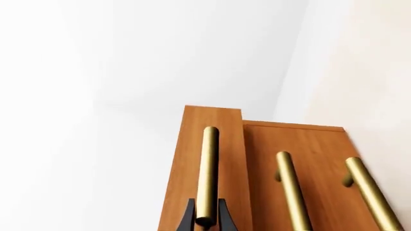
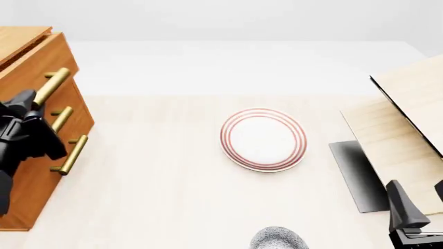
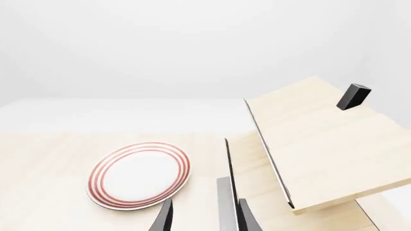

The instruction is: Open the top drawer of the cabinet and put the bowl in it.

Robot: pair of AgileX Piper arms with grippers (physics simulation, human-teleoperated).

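Observation:
The orange-brown cabinet (image 2: pixel 31 171) stands at the table's left edge. Its top drawer (image 2: pixel 43 62) stands out a little from the two lower drawers; in the left wrist view its front (image 1: pixel 192 144) sits forward of theirs. My left gripper (image 2: pixel 29 110) is shut on the top drawer's brass handle (image 1: pixel 207 168), one black finger on each side of the bar. The speckled bowl (image 2: pixel 279 239) sits at the near edge of the table, partly cut off. My right gripper (image 2: pixel 420 199) is open and empty, low at the near right, apart from the bowl.
A flat white plate with red rings (image 2: pixel 263 138) lies mid-table and also shows in the right wrist view (image 3: pixel 140 174). Pale light-wood boards (image 2: pixel 408 119) lean at the right, over a dark grey sheet (image 2: pixel 356 174). A small black block (image 3: pixel 353 96) sits on the boards.

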